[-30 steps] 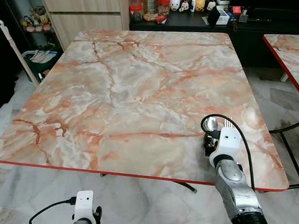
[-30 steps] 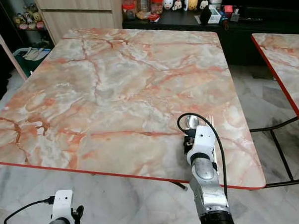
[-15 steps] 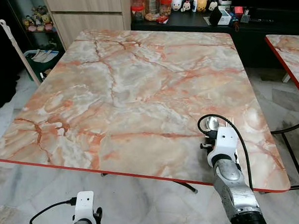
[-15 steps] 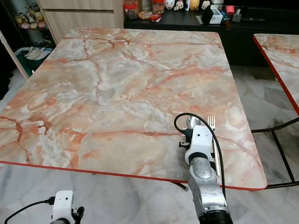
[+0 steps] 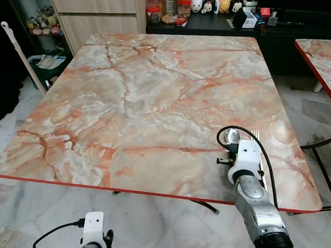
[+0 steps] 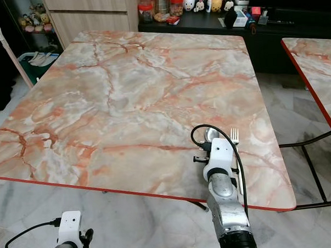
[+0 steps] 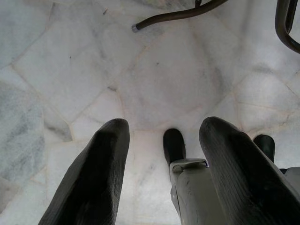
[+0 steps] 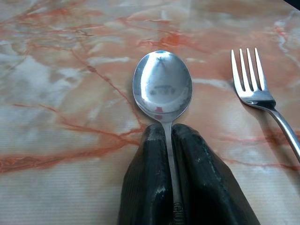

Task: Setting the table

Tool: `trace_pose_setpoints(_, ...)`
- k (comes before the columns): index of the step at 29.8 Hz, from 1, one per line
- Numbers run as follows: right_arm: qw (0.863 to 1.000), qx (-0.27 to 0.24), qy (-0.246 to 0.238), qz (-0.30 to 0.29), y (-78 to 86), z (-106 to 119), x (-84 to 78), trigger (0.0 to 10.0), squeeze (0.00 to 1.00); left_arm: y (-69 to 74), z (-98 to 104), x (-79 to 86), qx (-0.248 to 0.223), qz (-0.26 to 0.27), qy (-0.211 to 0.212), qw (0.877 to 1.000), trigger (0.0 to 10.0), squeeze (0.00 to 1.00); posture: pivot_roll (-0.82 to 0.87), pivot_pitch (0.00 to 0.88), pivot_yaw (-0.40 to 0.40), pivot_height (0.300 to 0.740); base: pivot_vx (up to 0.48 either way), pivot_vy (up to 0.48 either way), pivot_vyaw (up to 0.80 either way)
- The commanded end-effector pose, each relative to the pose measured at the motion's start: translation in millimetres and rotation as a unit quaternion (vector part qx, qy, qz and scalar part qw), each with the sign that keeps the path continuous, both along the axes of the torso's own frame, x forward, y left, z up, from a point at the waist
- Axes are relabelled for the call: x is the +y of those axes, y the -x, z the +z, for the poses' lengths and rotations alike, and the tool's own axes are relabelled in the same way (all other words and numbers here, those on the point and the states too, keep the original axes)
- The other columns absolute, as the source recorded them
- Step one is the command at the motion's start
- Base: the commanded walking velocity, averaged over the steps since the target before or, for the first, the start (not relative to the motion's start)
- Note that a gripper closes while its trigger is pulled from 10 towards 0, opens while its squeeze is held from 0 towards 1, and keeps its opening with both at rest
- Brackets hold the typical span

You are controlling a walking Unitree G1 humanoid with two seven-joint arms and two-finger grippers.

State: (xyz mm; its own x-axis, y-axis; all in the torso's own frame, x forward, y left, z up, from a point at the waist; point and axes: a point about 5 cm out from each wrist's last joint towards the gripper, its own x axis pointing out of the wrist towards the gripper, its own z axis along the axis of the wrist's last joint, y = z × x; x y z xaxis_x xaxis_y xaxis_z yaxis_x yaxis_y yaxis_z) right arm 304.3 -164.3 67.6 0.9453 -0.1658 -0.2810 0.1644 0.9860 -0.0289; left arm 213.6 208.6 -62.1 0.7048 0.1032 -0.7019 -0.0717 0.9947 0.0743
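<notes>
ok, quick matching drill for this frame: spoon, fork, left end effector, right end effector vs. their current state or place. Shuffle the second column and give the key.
Things:
1. spoon
2. fork
3. left end effector
4. right end effector

States:
A. open, high over the floor tiles
B. lying free on the marble table, beside the spoon
C. handle pinched between black fingers
D. shut, at the table's near right corner

Pairs: 1-C, 2-B, 3-A, 4-D

Spoon (image 8: 162,86), fork (image 8: 251,84): polished metal; table (image 5: 153,91): glossy, probably marble-look laminate.
</notes>
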Motion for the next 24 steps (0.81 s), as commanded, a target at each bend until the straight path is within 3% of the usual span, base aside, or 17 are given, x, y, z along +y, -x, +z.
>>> trace_pose_setpoints(1, 1.0, -0.026, -0.006, 0.01, -3.0, 6.2, 0.7, 0.0, 0.0, 4.9, -2.9, 2.1, 0.013, -0.002, -0.002, 1.0, 10.0, 0.0, 0.0, 0.128, -0.009, 0.74, 0.0, 0.0, 0.0)
trace_pose_setpoints(4, 0.99, -0.125, 0.004, 0.06, -10.2, 38.1, 14.4, 0.4, 0.0, 4.2, -2.4, 2.2, 0.012, -0.002, -0.003, 1.0, 10.0, 0.0, -0.01, 0.127, -0.008, 0.74, 0.0, 0.0, 0.0)
trace_pose_setpoints(9, 0.987, -0.145, 0.006, 0.064, -11.6, 45.0, 16.9, 0.4, 0.0, 4.1, -2.4, 2.2, 0.012, -0.002, -0.003, 1.0, 10.0, 0.0, -0.01, 0.127, -0.008, 0.74, 0.0, 0.0, 0.0)
trace_pose_setpoints(10, 0.982, -0.176, 0.016, 0.075, -14.8, 55.6, 20.8, 10.0, 0.0, 3.7, -2.2, 1.9, 0.011, -0.002, -0.002, 1.0, 10.0, 0.0, 0.0, 0.125, -0.009, 0.74, 0.0, 0.0, 0.0)
trace_pose_setpoints(18, 0.953, -0.269, 0.051, 0.128, -18.4, 86.5, 36.1, 10.0, 0.0, 4.6, -2.4, 3.0, 0.011, 0.003, -0.006, 1.0, 10.0, 0.0, -0.01, 0.125, -0.011, 0.74, 0.0, 0.0, 0.0)
trace_pose_setpoints(24, 0.949, -0.286, 0.044, 0.124, -22.6, 96.8, 37.4, 10.0, 0.0, 3.8, -1.8, 2.8, 0.007, 0.003, -0.011, 1.0, 10.0, 0.0, 0.0, 0.122, -0.019, 0.74, 0.0, -0.12, 0.0)
